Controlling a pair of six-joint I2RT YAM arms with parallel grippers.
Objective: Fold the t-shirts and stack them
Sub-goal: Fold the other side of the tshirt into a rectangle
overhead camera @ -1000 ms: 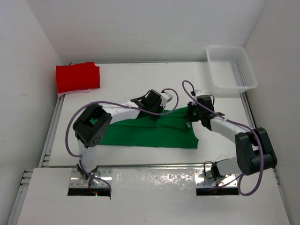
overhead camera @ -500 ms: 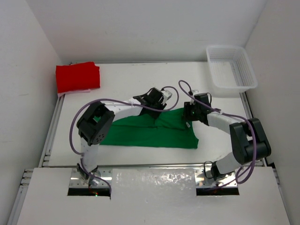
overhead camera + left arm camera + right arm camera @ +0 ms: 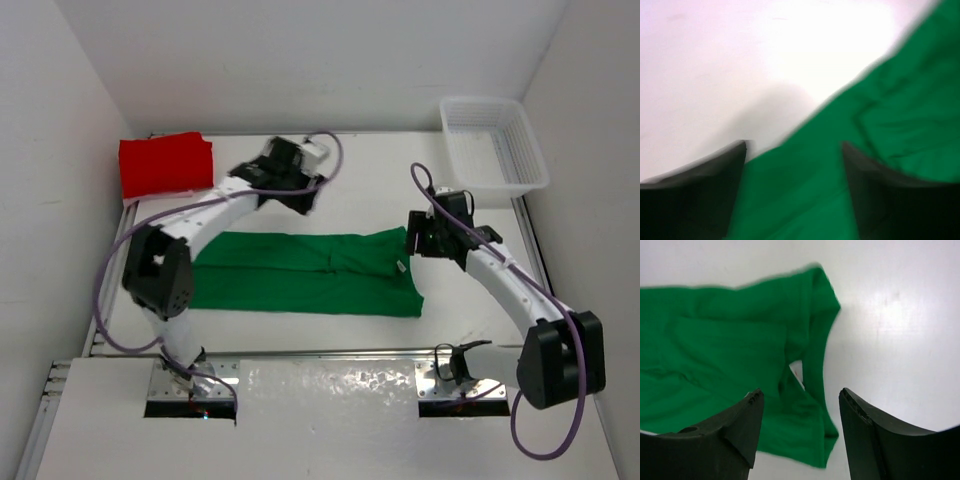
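Observation:
A green t-shirt (image 3: 300, 275) lies flat on the white table as a long folded strip, with a white label showing near its right end. A folded red t-shirt (image 3: 165, 165) rests at the back left corner. My left gripper (image 3: 304, 196) hangs open above the table just behind the green t-shirt (image 3: 900, 100); the blurred left wrist view (image 3: 795, 150) shows nothing between its fingers. My right gripper (image 3: 416, 240) is open over the right end of the green t-shirt (image 3: 730, 350), apart from the cloth, its jaws (image 3: 800, 395) empty.
A white plastic mesh basket (image 3: 495, 145) stands at the back right corner. White walls close in the table on three sides. Purple cables loop off both arms.
Both grippers opened and let go of the green t-shirt, which now lies spread flat. The left arm swung up and back to the left; the right gripper drew back slightly to the right.

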